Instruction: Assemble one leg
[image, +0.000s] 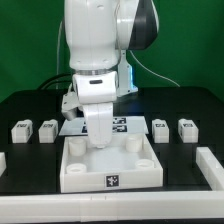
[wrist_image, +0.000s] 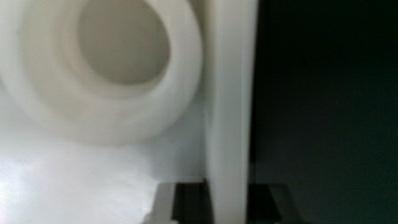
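The four legs lie on the black worktop (image: 190, 105) in a row, none of them held. In the exterior view the outer left leg (image: 21, 129) and inner left leg (image: 46, 129) sit close together on the exterior view's left. The inner right leg (image: 160, 128) and outer right leg (image: 186, 128) make a matching pair on the exterior view's right. Both pairs are well apart from the arm. Each leg shows a dark tag patch, too small to make out.

Between the pairs sits the tray part (image: 70, 172), with raised corner sockets and a black-and-white square tag (image: 112, 181) on its near wall. The arm (image: 95, 45) comes straight down over the rear of the tray, its white hand (image: 97, 125) low between the two rear sockets. The jaws are hidden there, but they are only slightly parted and most likely hold something. Behind the hand lies the marker board (image: 122, 124), partly covered. White bars (image: 212, 165) edge the lower corners of the worktop.

Only the wrist view shows the tray close up. It is blurred, with a round socket (wrist_image: 116, 45) in white plastic, a straight white wall (wrist_image: 231, 100) beside it, and darkness past that. Two dark shapes at the frame edge cannot be identified. Only the exterior view shows the legs. No writing or brand is readable in either view.
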